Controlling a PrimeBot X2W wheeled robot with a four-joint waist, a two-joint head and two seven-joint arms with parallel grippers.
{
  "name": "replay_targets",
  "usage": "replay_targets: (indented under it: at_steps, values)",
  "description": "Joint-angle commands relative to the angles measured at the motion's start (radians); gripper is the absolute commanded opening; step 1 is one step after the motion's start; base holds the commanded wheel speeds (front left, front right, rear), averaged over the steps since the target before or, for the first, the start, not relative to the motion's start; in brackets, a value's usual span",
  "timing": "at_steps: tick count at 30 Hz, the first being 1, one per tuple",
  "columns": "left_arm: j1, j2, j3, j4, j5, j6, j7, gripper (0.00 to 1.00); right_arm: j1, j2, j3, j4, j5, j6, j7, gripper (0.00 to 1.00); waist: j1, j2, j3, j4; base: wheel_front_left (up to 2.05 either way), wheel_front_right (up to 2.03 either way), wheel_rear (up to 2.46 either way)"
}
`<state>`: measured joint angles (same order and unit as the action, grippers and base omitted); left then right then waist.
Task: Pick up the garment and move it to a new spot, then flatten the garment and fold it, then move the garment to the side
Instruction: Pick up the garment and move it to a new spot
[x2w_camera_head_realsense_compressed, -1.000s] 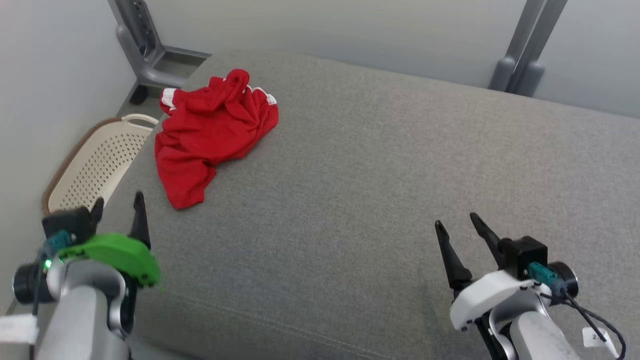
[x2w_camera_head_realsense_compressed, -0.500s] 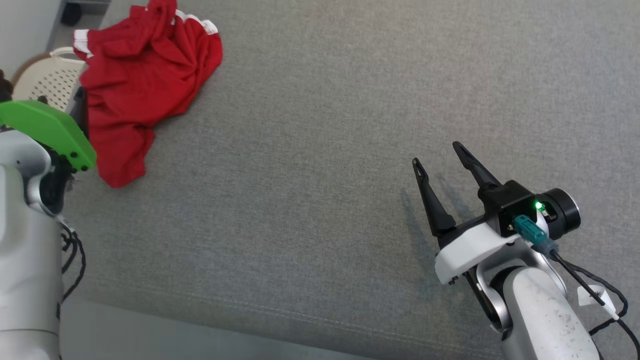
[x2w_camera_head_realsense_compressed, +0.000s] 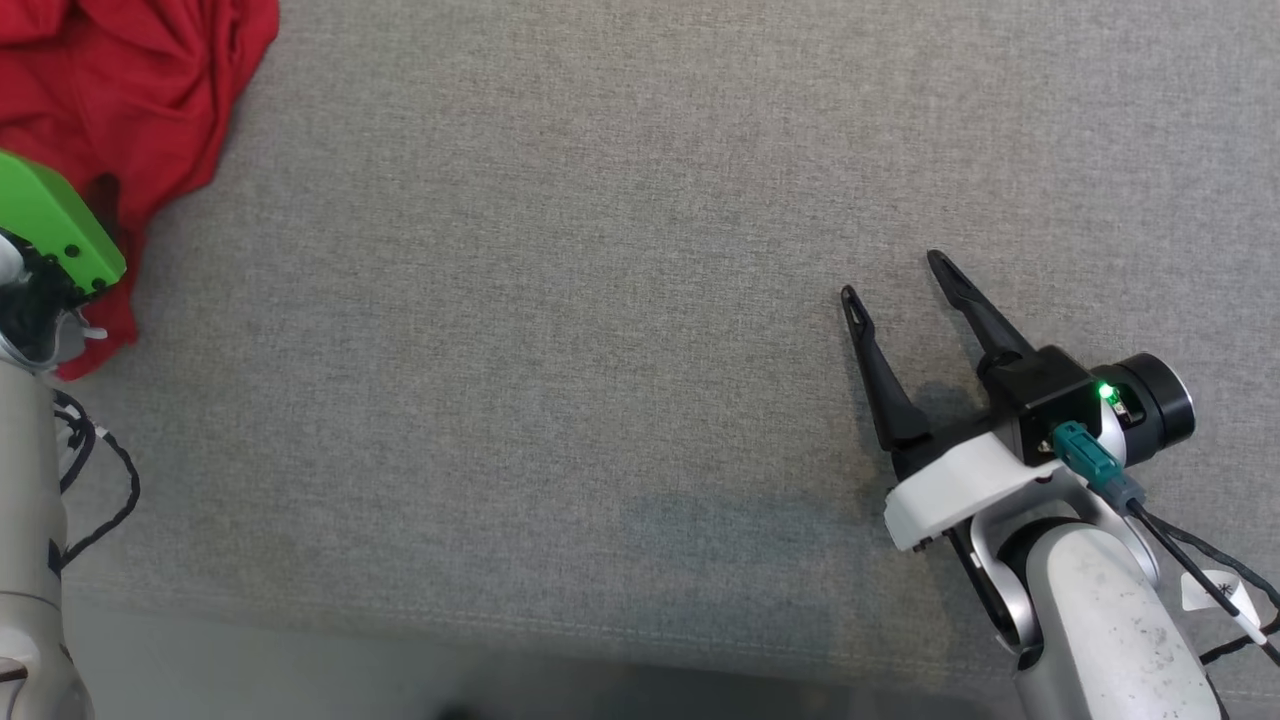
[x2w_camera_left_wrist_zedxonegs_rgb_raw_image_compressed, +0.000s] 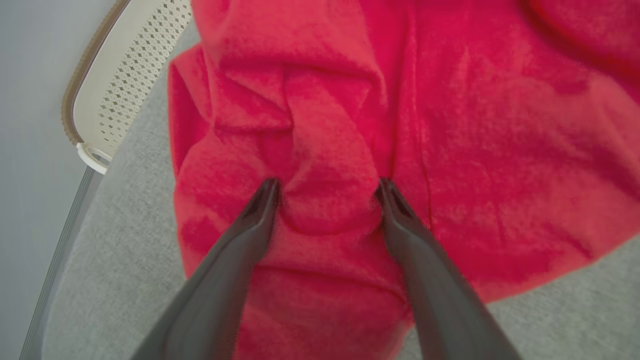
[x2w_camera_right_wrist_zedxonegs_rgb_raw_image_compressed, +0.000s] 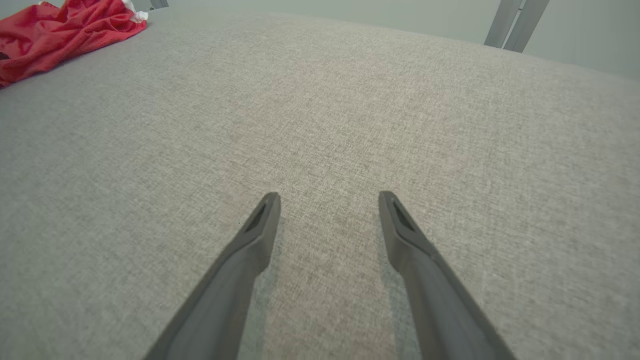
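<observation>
The garment (x2w_camera_head_realsense_compressed: 130, 90) is a crumpled red cloth lying at the far left of the grey upholstered surface (x2w_camera_head_realsense_compressed: 560, 300). In the left wrist view it (x2w_camera_left_wrist_zedxonegs_rgb_raw_image_compressed: 475, 125) spreads across most of the picture. My left gripper (x2w_camera_left_wrist_zedxonegs_rgb_raw_image_compressed: 327, 182) is open, with both fingertips pressed into the cloth and a raised fold between them. In the head view the green wrist cover (x2w_camera_head_realsense_compressed: 55, 225) hides most of that gripper. My right gripper (x2w_camera_head_realsense_compressed: 893, 276) hovers open just above bare grey fabric at the right, far from the garment (x2w_camera_right_wrist_zedxonegs_rgb_raw_image_compressed: 60, 30), with nothing between its fingers (x2w_camera_right_wrist_zedxonegs_rgb_raw_image_compressed: 327, 197).
A cream perforated basket (x2w_camera_left_wrist_zedxonegs_rgb_raw_image_compressed: 125, 65) stands beside the surface's left edge, close to the garment. Grey metal posts (x2w_camera_right_wrist_zedxonegs_rgb_raw_image_compressed: 515, 22) rise behind the far edge. The surface's front edge (x2w_camera_head_realsense_compressed: 600, 640) runs along the bottom of the head view.
The head camera has tilted down, shifting the whole picture. My left arm has reached forward onto the garment. The right gripper stays open over the same area.
</observation>
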<state>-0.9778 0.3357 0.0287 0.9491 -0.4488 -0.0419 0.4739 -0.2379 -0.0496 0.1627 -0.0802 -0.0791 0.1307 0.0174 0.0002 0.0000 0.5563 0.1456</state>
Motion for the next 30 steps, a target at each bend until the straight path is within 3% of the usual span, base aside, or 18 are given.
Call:
replay_targets:
  at_steps: [1, 4, 5, 6, 12, 19, 30]
  values:
    - [-0.014, -0.003, -0.001, 0.017, -0.008, 0.012, 0.005, 1.0, -0.009, -0.002, 0.0, -0.006, -0.004, 0.0, -0.004, 1.0, -0.0002, 0.0, 0.021, -0.018, 0.0, 0.0, 0.0]
    - [-0.008, -0.019, 0.001, 0.033, -0.015, 0.015, 0.003, 1.0, -0.012, -0.002, -0.002, 0.0, 0.001, 0.0, -0.008, 1.0, -0.0002, 0.0, 0.017, -0.016, 0.0, 0.0, 0.0]
    - [-0.005, -0.023, -0.004, 0.038, -0.012, 0.015, -0.002, 0.38, -0.012, -0.002, 0.0, 0.003, 0.004, 0.0, -0.011, 1.0, -0.0002, 0.0, 0.013, -0.015, 0.0, 0.0, 0.0]
    - [-0.001, -0.026, -0.006, 0.04, -0.012, 0.012, -0.012, 0.0, -0.013, -0.002, 0.001, 0.008, 0.007, 0.0, -0.013, 1.0, -0.0002, 0.0, 0.007, -0.014, 0.0, 0.0, 0.0]
    - [0.021, -0.036, 0.021, 0.028, -0.044, -0.014, -0.099, 0.0, -0.012, -0.002, 0.01, 0.056, 0.039, 0.0, -0.043, 1.0, -0.0002, 0.0, -0.061, -0.021, 0.0, 0.0, 0.0]
    - [0.072, -0.029, -0.002, -0.028, -0.023, -0.037, -0.239, 0.0, 0.013, -0.002, 0.032, 0.153, 0.113, 0.0, -0.099, 1.0, -0.0002, 0.0, -0.229, -0.073, 0.0, 0.0, 0.0]
    - [0.132, -0.069, -0.108, -0.226, 0.024, -0.061, -0.217, 0.0, 0.081, -0.002, 0.037, 0.253, 0.197, 0.0, -0.151, 1.0, -0.0002, 0.0, -0.432, -0.206, 0.0, 0.0, 0.0]
